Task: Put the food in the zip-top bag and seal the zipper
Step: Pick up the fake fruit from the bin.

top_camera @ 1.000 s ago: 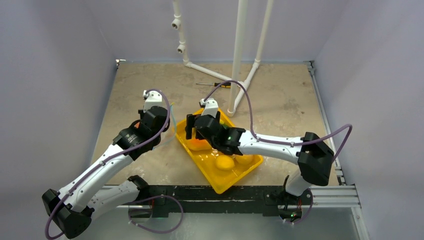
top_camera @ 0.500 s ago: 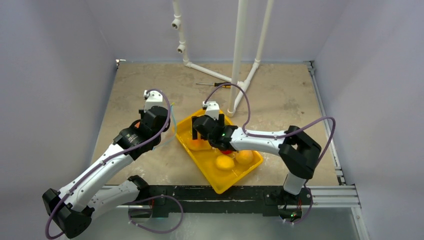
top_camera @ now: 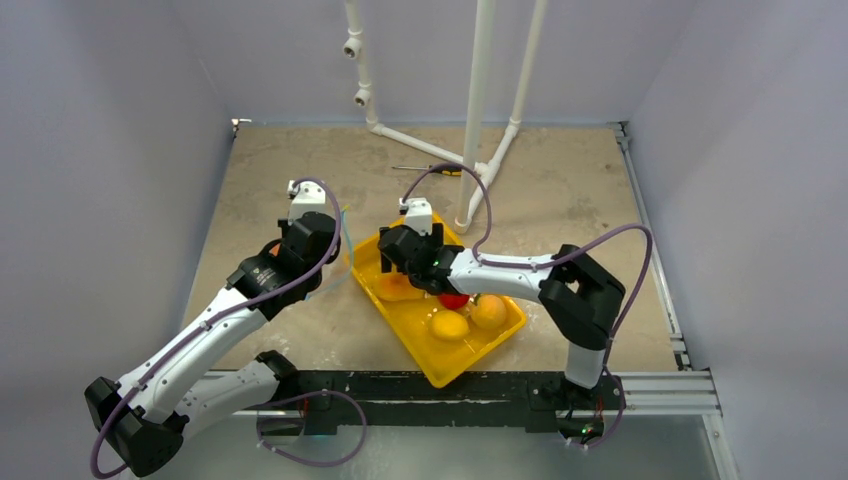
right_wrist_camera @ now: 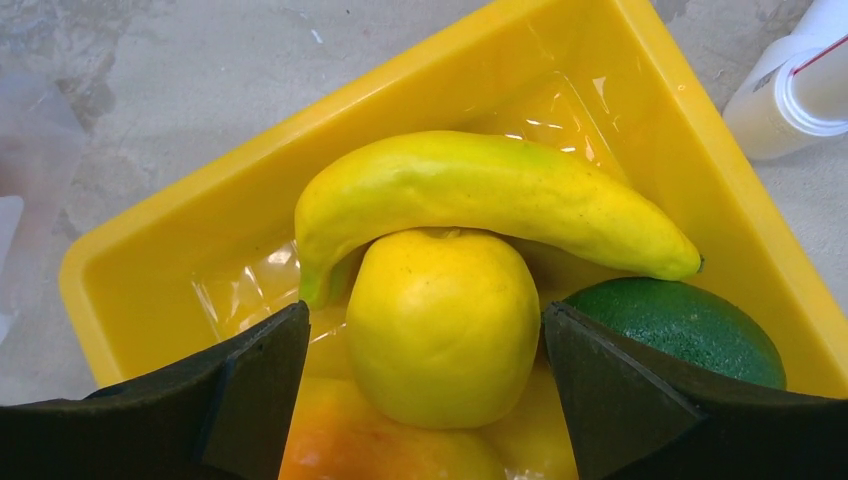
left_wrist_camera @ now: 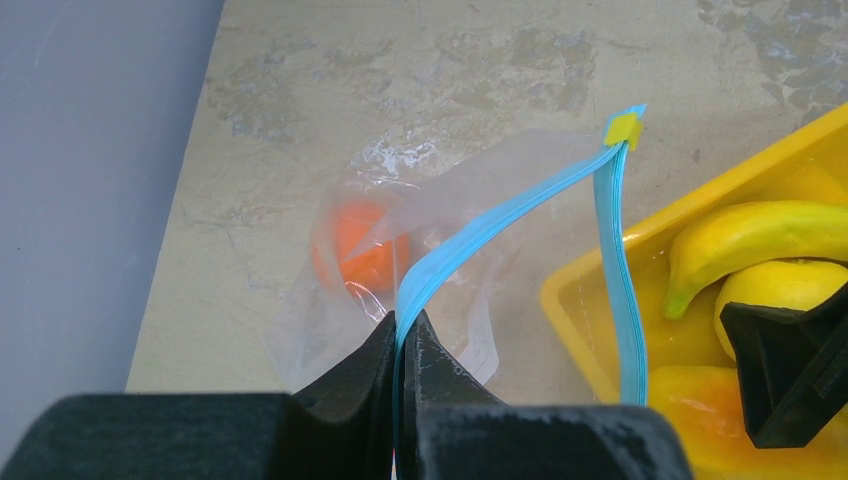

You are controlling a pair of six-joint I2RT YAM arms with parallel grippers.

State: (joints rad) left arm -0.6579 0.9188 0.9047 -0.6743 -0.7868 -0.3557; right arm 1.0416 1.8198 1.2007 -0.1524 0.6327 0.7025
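Note:
My left gripper [left_wrist_camera: 405, 335] is shut on the teal-blue zipper [left_wrist_camera: 500, 220] of the clear zip-top bag [left_wrist_camera: 440, 250] and holds its mouth up. An orange fruit [left_wrist_camera: 355, 245] lies inside the bag. My right gripper [right_wrist_camera: 425, 345] is open over the far end of the yellow tray [right_wrist_camera: 140, 240], its fingers on either side of a yellow apple [right_wrist_camera: 440, 320]. A banana [right_wrist_camera: 480, 195] lies behind the apple, a green avocado [right_wrist_camera: 680, 325] to its right and an orange mango [right_wrist_camera: 370, 450] below it. In the top view a red apple [top_camera: 455, 300], a lemon [top_camera: 449, 325] and an orange [top_camera: 488, 312] lie at the tray's near end.
The yellow tray [top_camera: 500, 335] sits in the middle of the table, right of the bag. White pipes [top_camera: 475, 110] stand behind it, with one foot [right_wrist_camera: 790, 100] close to the tray's far corner. A screwdriver [top_camera: 425, 169] lies at the back.
My right gripper has moved down at the tray's far end, its arm uncovering the apple and orange at the near end. The left arm has not moved.

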